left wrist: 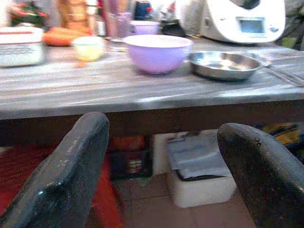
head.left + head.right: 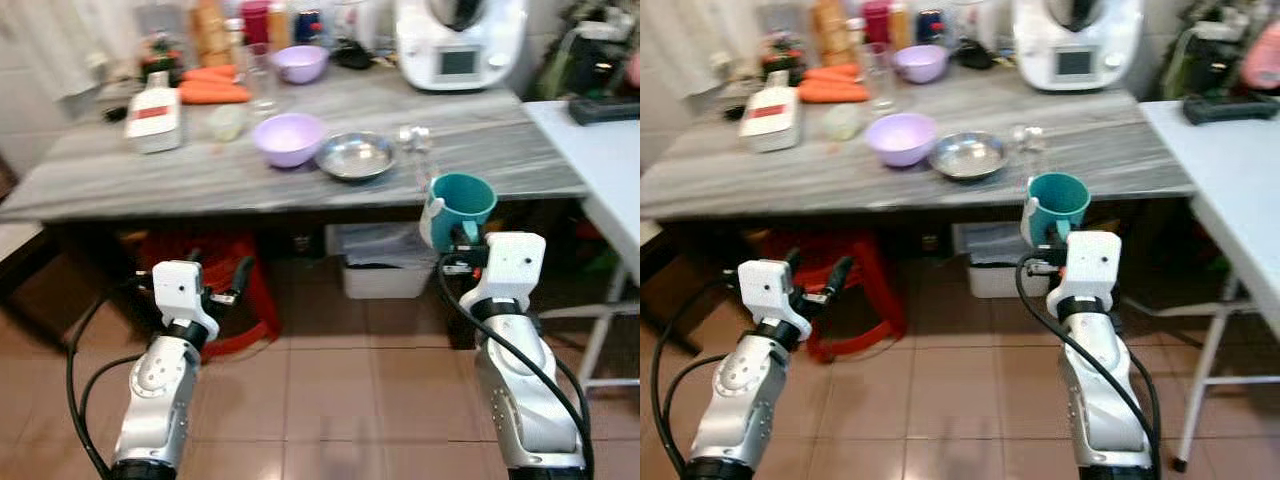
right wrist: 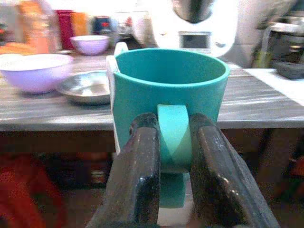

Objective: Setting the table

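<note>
I have the right hand (image 2: 462,238) pinching the handle of the teal mug (image 2: 460,207), one finger on each side of it, the mug upright and held just at the front edge of the worktop (image 2: 120,185), off its surface. Beyond the mug, a little to its left, some cutlery lies on the near strip of worktop. Further in and to the hand's left sits one steel bowl (image 2: 356,154), touching or almost touching a lilac bowl (image 2: 288,138); a second lilac bowl (image 2: 300,62) stands well behind. That makes two lilac bowls, one steel one, one mug. To the right of this hand a white folding table (image 2: 600,160) starts just past the worktop's end. My left hand (image 2: 220,283) is spread wide, holding nothing, low in front of the worktop edge, with tiled floor (image 2: 330,400) open between both arms.
</note>
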### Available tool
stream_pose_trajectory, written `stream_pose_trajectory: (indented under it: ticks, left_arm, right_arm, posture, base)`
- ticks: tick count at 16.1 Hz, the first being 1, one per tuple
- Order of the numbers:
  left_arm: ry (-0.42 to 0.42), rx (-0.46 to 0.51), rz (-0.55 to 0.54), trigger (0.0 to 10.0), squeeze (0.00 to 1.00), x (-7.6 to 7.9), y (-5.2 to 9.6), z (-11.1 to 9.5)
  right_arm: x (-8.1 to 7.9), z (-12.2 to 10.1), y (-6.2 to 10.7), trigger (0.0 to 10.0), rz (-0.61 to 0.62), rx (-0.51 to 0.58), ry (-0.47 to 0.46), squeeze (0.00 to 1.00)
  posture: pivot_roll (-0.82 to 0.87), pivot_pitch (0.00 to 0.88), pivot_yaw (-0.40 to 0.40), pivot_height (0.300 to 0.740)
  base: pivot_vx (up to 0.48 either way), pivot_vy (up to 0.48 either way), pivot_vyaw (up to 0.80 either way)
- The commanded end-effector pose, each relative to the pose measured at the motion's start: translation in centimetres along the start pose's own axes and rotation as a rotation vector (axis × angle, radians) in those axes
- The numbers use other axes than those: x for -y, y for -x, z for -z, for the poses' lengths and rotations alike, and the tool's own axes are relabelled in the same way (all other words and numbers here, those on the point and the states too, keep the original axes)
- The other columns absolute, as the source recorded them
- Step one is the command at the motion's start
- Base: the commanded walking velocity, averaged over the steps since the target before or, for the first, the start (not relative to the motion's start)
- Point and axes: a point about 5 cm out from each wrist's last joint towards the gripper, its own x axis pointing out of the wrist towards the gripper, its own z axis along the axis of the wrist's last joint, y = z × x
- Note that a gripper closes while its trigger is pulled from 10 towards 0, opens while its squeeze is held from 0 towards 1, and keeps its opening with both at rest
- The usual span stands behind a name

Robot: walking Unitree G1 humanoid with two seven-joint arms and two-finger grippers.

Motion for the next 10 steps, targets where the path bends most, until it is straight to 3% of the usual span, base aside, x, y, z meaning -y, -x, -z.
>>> stream_pose_trajectory:
  ticks: [1, 6, 10]
  left_arm:
    - [-0.002, 0.007, 0.017, 10.0, 0.00, 0.4, -0.1, -0.3]
    - [0.012, 0.040, 0.023, 10.0, 0.00, 0.9, -0.1, -1.4]
    - [0.013, 0.055, 0.010, 10.0, 0.00, 1.0, 0.7, -2.0]
  right_arm:
    - [0.2, -0.6, 0.0, 10.0, 0.015, 0.027, -0.005, 0.00]
    - [0.2, -1.0, 0.0, 10.0, 0.013, 0.044, 0.003, 0.00]
    - [0.7, -1.7, 0.3, 10.0, 0.015, 0.079, 0.034, 0.00]
  posture:
    - [-0.07, 0.080, 0.060, 0.740]
    - [-0.07, 0.080, 0.060, 0.740]
    - [-0.07, 0.080, 0.060, 0.740]
  base:
    - [0.322, 0.000, 0.00]
    - [0.322, 0.000, 0.00]
    - [0.325, 0.000, 0.00]
